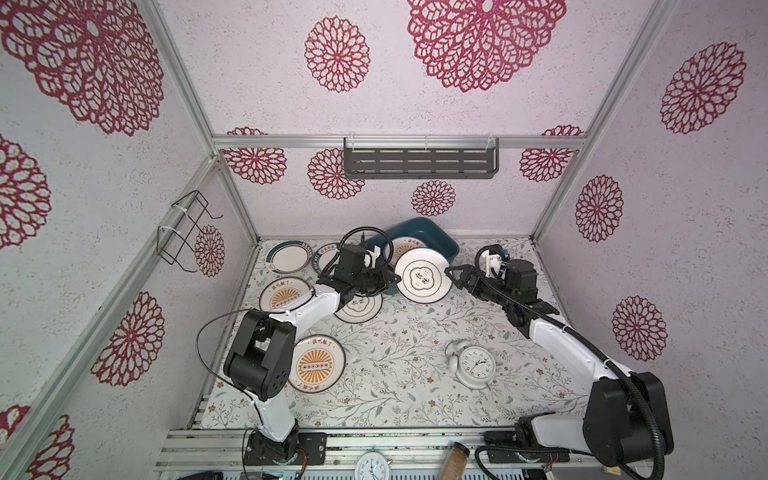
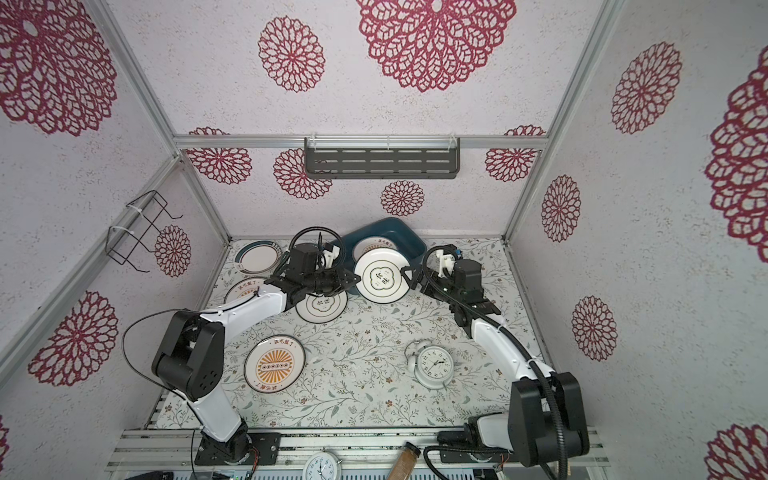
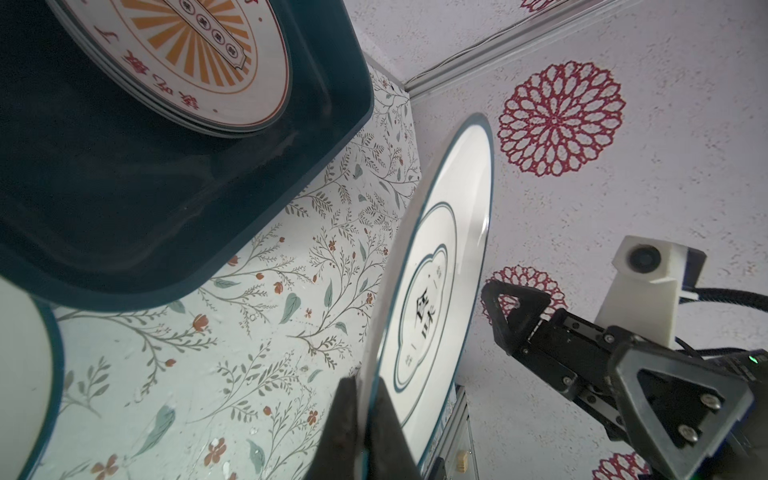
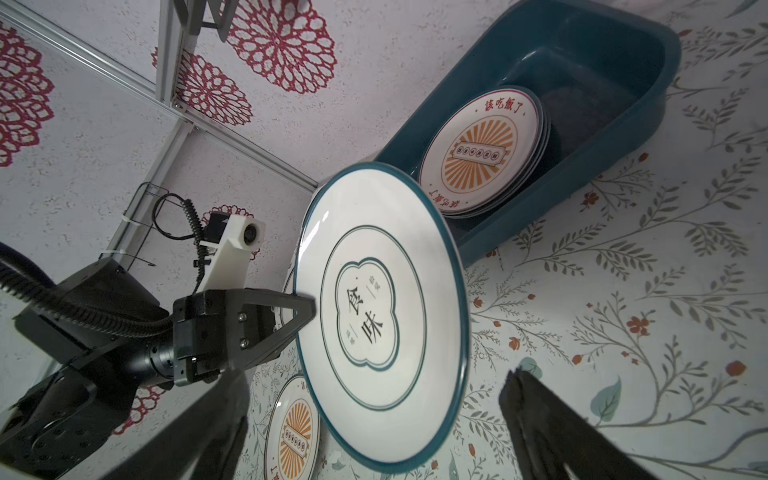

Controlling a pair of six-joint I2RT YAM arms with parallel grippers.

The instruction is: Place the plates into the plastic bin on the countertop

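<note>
White plate (image 1: 424, 277): being pinched at rim by left gripper (image 1: 392, 281).
Right gripper (image 1: 456, 277): being held wide open, empty.

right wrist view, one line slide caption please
Left gripper pinches the quatrefoil plate by its rim, tilted above the countertop, near the plastic bin holding stacked sunburst plates.

1. The quatrefoil plate (image 4: 382, 316) was glossy glazed ceramic, catching glare.
2. The plastic bin (image 4: 602, 62) was smooth, with a soft sheen.
3. The countertop (image 4: 623, 291) looked matt.
4. The walls (image 1: 415, 108) looked rough, grainy.
</note>
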